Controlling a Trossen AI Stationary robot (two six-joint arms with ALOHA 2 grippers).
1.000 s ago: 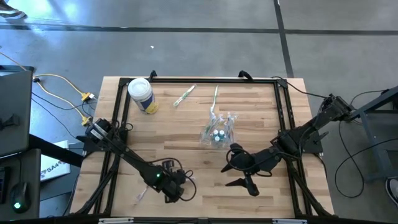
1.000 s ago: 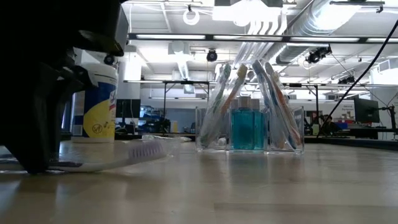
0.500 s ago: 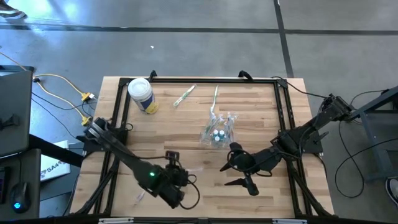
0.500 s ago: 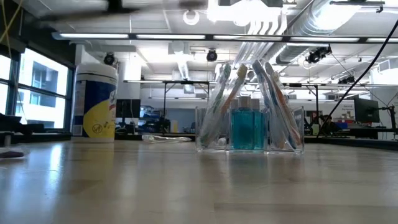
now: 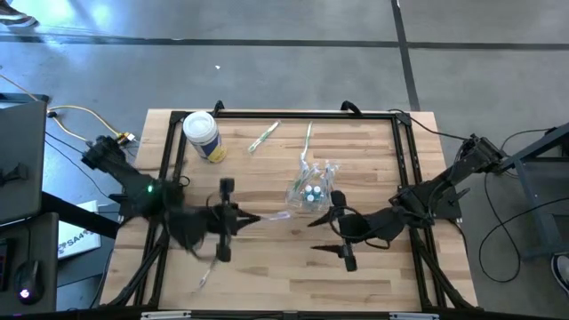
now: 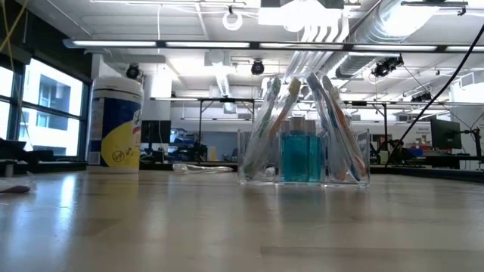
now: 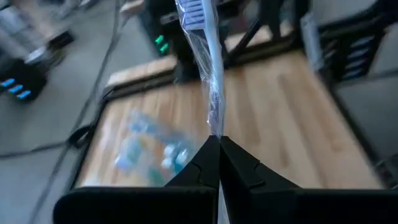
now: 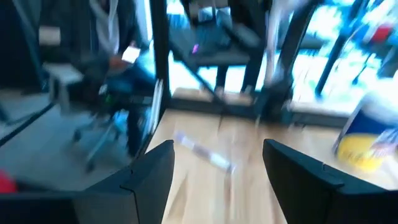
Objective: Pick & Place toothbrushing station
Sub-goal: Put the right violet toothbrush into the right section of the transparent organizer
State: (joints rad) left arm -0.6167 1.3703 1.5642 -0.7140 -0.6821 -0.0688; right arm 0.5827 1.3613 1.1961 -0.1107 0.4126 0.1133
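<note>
The toothbrushing station [image 5: 311,191] is a clear holder with several toothbrushes and a blue bottle. It stands upright on the wood right of the middle and also shows in the low view [image 6: 302,151]. My left gripper [image 5: 253,218] hangs above the table to its left, shut on a clear-wrapped toothbrush [image 5: 276,215] that points at the station. My right gripper [image 5: 324,236] is open just on the near side of the station, with nothing between its fingers [image 8: 155,171]. My left gripper pinches the wrapped toothbrush by its handle end [image 7: 215,127] between its two fingertips. The fingers come from the table's left, slanting a little down. The brush runs on straight ahead of them, with its bristle end [image 7: 194,11] farthest out. It is lifted clear of the table.
A white tub with a yellow label [image 5: 203,135] stands at the far left. Two more packed brushes [image 5: 264,136] [image 5: 308,140] lie near the far edge and another [image 5: 203,278] near the front left. A black frame [image 5: 267,116] rims the table.
My left gripper has risen from the table near the front edge and moved toward the far side. It has turned from pointing down to pointing toward the station, and the wrapped toothbrush has come up clear of the wood with it. My right gripper has rolled slightly in place.
</note>
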